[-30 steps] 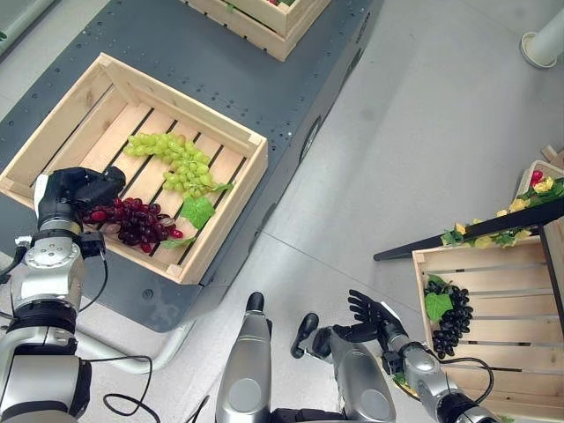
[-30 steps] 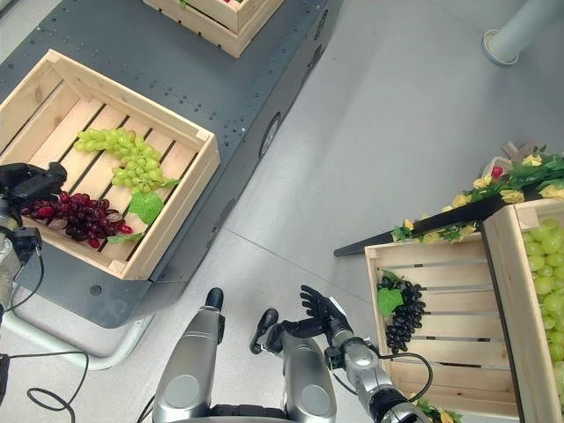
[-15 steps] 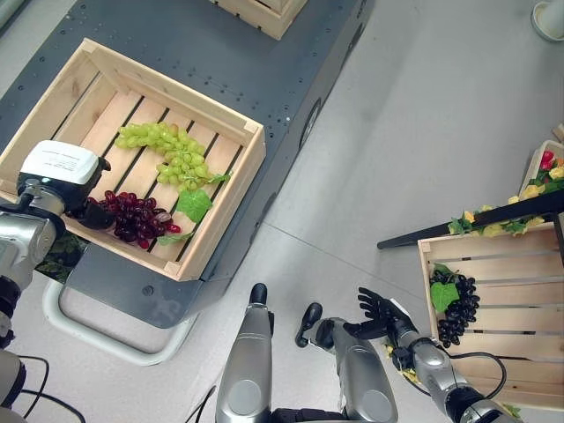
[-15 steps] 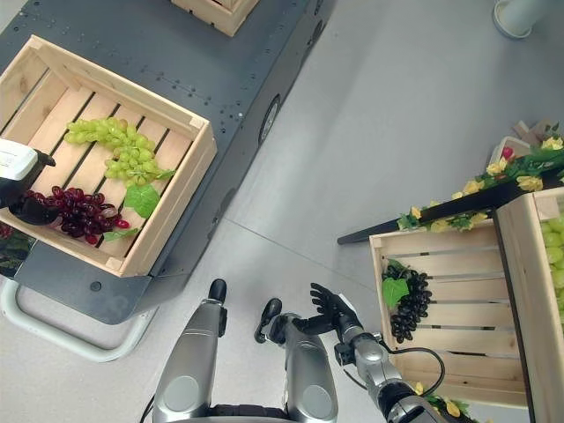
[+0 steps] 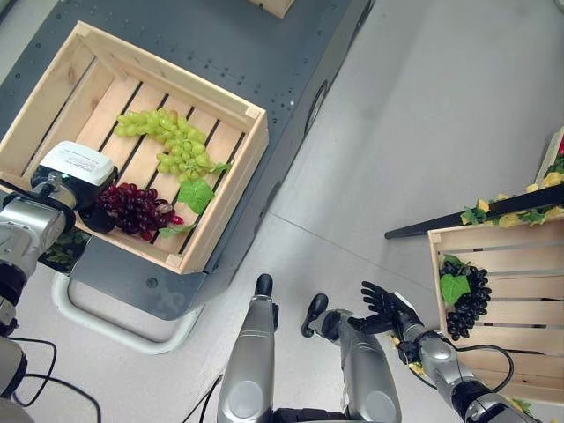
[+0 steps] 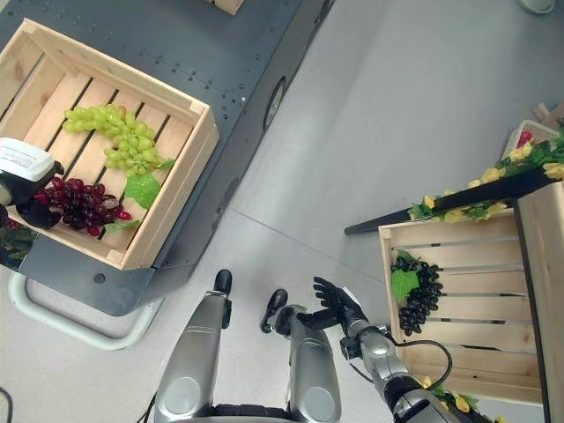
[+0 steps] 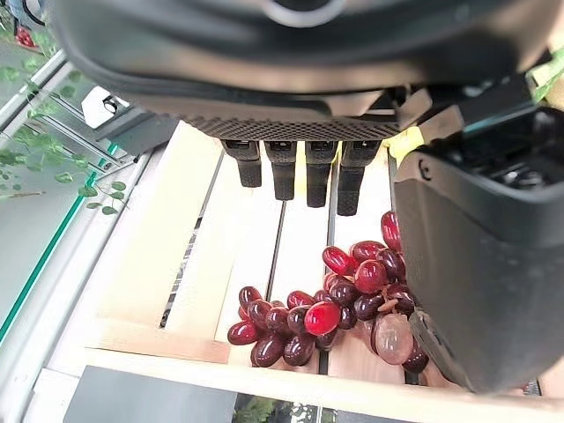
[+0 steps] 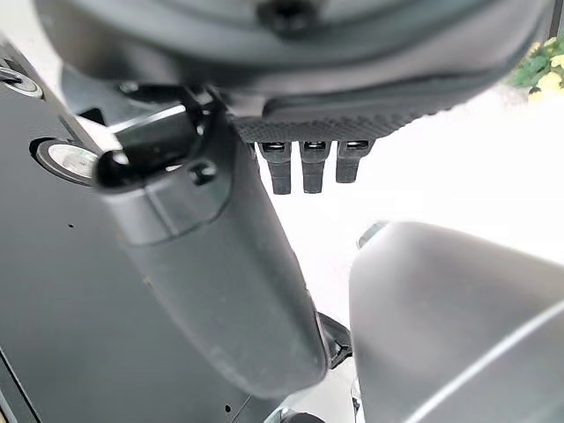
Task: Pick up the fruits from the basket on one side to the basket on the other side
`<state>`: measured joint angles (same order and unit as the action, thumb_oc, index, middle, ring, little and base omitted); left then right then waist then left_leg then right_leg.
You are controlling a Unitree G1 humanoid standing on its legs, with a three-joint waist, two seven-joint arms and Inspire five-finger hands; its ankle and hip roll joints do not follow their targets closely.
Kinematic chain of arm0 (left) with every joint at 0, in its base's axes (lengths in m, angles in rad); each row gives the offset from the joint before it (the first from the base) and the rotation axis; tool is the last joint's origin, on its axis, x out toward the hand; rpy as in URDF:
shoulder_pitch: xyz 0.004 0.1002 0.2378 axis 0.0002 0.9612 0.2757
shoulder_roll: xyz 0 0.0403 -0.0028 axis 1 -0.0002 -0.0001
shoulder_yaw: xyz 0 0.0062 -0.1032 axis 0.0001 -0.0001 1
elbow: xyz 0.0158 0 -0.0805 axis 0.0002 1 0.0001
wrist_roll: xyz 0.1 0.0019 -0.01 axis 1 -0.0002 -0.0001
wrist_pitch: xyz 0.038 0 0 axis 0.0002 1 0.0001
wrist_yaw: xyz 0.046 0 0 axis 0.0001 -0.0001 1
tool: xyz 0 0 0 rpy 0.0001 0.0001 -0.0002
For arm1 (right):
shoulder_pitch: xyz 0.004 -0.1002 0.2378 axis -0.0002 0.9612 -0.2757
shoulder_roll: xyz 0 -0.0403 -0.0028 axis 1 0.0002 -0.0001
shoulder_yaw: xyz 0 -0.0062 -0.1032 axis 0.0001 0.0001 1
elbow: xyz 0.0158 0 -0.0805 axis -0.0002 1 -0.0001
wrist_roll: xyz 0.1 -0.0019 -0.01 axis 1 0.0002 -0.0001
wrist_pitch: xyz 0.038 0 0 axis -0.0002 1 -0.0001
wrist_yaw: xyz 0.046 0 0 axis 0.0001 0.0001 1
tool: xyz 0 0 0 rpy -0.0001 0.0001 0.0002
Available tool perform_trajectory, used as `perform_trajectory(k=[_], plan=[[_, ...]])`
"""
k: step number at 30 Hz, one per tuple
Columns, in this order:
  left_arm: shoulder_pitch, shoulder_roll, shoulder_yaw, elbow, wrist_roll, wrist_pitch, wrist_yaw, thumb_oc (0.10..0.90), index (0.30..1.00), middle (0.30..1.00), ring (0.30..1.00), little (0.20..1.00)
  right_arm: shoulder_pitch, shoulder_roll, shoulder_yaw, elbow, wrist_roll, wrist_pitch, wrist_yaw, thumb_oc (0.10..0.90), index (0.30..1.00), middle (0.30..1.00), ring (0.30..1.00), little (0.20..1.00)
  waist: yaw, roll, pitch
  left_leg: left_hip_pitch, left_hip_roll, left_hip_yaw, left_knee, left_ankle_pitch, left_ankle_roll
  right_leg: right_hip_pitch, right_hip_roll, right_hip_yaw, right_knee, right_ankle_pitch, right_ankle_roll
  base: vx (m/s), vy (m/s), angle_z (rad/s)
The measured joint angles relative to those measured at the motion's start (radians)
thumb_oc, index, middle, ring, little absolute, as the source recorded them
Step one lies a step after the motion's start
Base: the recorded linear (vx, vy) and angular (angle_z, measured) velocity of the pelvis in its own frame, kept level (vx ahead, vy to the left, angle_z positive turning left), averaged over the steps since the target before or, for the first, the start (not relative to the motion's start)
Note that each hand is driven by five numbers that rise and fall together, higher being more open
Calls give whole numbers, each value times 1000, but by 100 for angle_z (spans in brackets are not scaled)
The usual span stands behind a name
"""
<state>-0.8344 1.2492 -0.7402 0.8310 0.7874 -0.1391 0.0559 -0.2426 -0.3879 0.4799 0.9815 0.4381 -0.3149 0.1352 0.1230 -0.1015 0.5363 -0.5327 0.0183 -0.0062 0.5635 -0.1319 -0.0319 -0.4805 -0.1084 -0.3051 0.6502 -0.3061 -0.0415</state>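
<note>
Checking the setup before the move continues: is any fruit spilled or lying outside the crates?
Nothing stands out. The red grapes and green grapes lie inside the left crate, the black grapes inside the right crate.

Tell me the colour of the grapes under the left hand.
Dark red grapes, clearest in the left wrist view, beneath the left hand.

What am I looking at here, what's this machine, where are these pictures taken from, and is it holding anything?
It's a two-armed humanoid robot. Two pictures look down from its head; the others come from cameras on its wrists. A wooden crate on a dark cart holds green grapes and red grapes. The left hand reaches over the red grapes with straight fingers, gripping nothing. The right hand hangs open, low, beside another crate holding black grapes.
</note>
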Motion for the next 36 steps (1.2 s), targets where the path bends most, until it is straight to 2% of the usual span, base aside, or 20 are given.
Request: perform_trajectory(k=[14, 18, 23, 28, 32, 36], plan=[[-124, -1, -80, -7, -13, -2, -65, 800, 900, 900, 900, 900, -9, -9, -3, -34, 3, -29, 1, 800, 900, 900, 900, 900, -14, -7, -4, -137, 2, -18, 71, -4, 6, -113, 0, -12, 50, 1, -2, -15, -5, 3], [-177, -1, -132, -22, -19, -1, -93, 800, 900, 900, 900, 900, -10, -9, -3, -47, 7, -44, 1, 800, 900, 900, 900, 900, -21, -8, -5, -184, 2, -23, 100, -5, 8, -154, -4, -18, 74, 0, -4, 1, -10, 2], [-194, -1, -152, -41, -45, 9, -102, 800, 900, 900, 900, 900, -9, -10, 0, -53, 26, -50, 1, 800, 900, 900, 900, 900, -26, -9, -5, -205, 2, -33, 111, -5, 8, -166, -4, -29, 77, 0, -6, -5, -1, 4], [-194, -1, -152, -50, -47, 46, -128, 800, 900, 900, 900, 900, -6, -28, 4, -173, 57, -64, 2, 800, 900, 900, 900, 900, -29, -9, -5, -226, 1, -34, 115, -5, 8, -189, -5, -29, 83, 1, -7, 0, 0, 0], [-194, 0, -136, -48, -47, 52, -152, 800, 900, 900, 900, 900, -9, -35, 7, -313, 81, -71, 4, 800, 900, 900, 900, 900, -42, -10, -5, -246, 1, -39, 123, -5, 8, -205, -5, -32, 88, 1, -8, -17, -1, 1], [-199, 0, -134, -39, -46, 42, -148, 800, 900, 900, 900, 900, -9, -35, 19, -378, 81, -73, 2, 800, 900, 900, 900, 900, -46, -11, -5, -254, 0, -40, 125, -5, 8, -211, -6, -34, 89, 1, -8, -8, -3, 0]])
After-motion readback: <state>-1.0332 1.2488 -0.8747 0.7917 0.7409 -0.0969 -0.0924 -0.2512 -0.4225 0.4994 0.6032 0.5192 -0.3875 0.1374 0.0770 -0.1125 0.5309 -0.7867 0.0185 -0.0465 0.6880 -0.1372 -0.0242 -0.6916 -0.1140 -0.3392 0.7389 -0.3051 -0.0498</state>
